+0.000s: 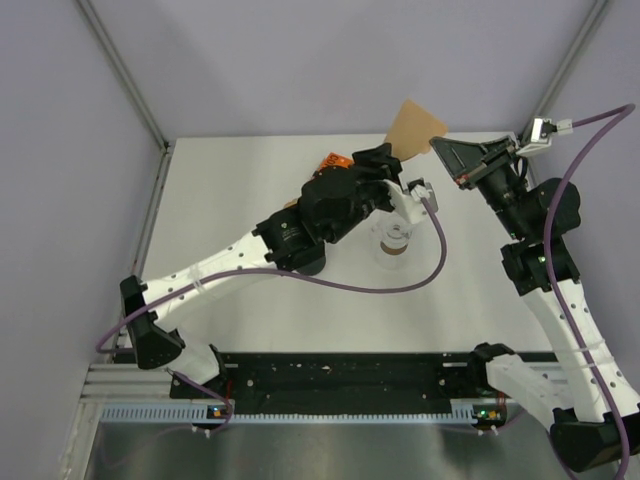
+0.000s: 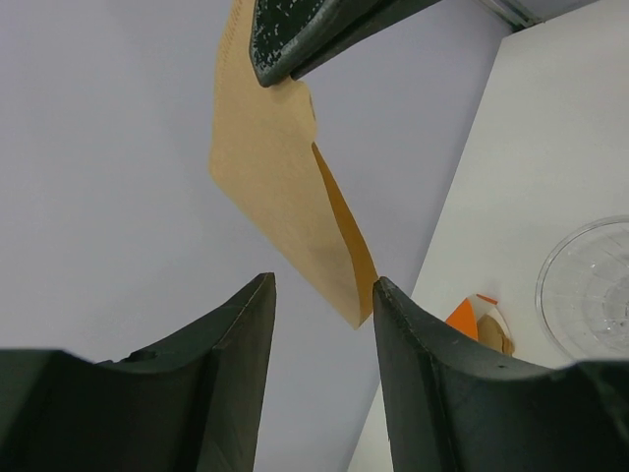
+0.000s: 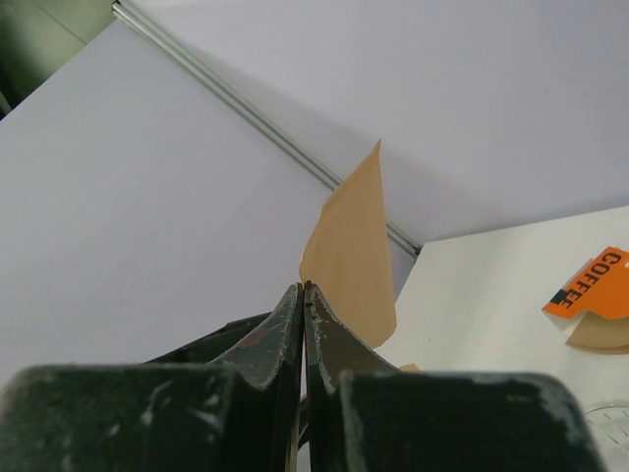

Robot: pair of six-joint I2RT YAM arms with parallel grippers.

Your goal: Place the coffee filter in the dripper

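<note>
Brown paper filter (image 1: 415, 125) hangs in the air above the table, with free space all round it.
I see it flat and fan-shaped, one side slightly parted. My right gripper (image 3: 303, 291) is clamped on its edge, and my left gripper (image 2: 324, 285) stands apart around its lower tip. One filter, one glass dripper (image 1: 393, 243) below, one orange packet (image 1: 336, 160), two arms.

bright, even, soft light; faint shadows on the table (image 1: 300, 320); near jaws slightly soft in wrist views.
</note>
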